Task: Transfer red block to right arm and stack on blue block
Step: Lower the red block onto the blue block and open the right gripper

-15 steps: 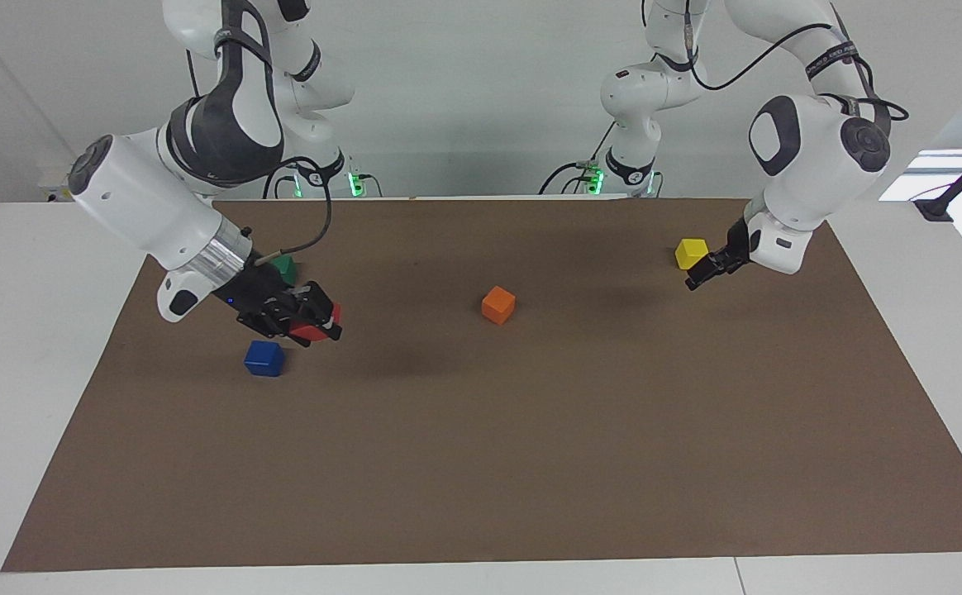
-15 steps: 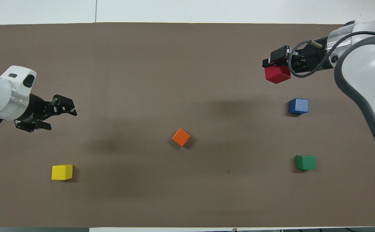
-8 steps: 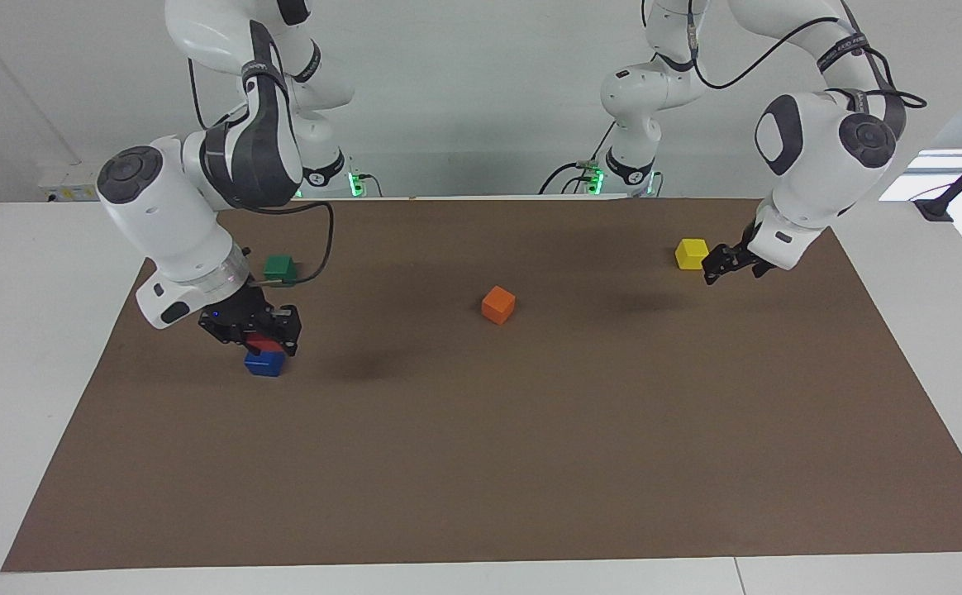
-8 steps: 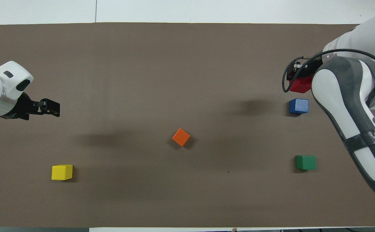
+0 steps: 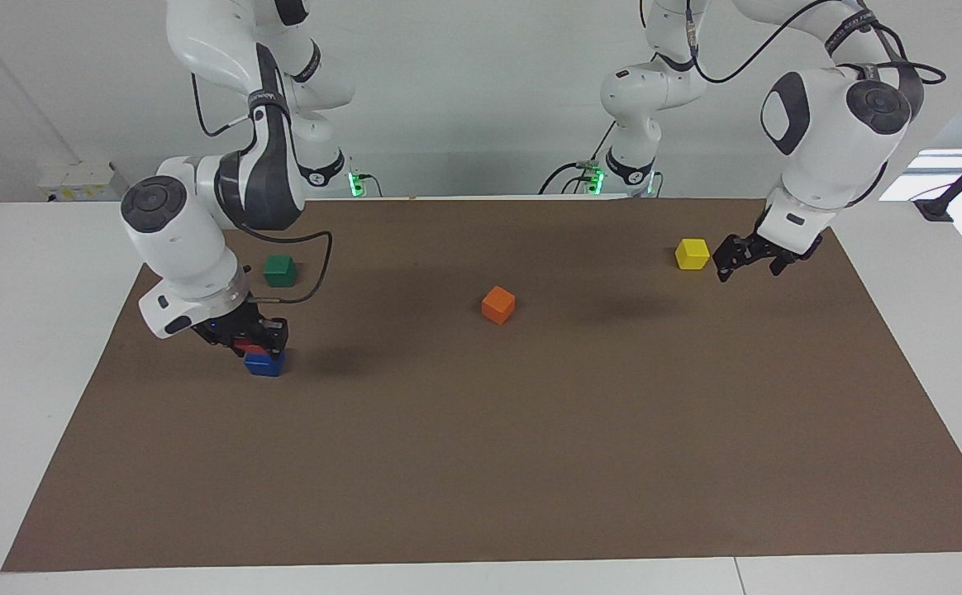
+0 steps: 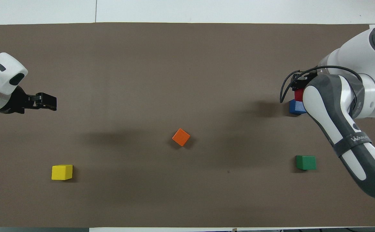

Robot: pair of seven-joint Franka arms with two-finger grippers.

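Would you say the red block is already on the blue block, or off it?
Off it: the red block is still in the air above the blue block, with the right gripper closed around it.

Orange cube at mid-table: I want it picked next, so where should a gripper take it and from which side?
From straight above, on two opposite vertical faces of the small orange cube. It sits flat, turned diagonal to the mat's edges, so rotate the gripper to match.
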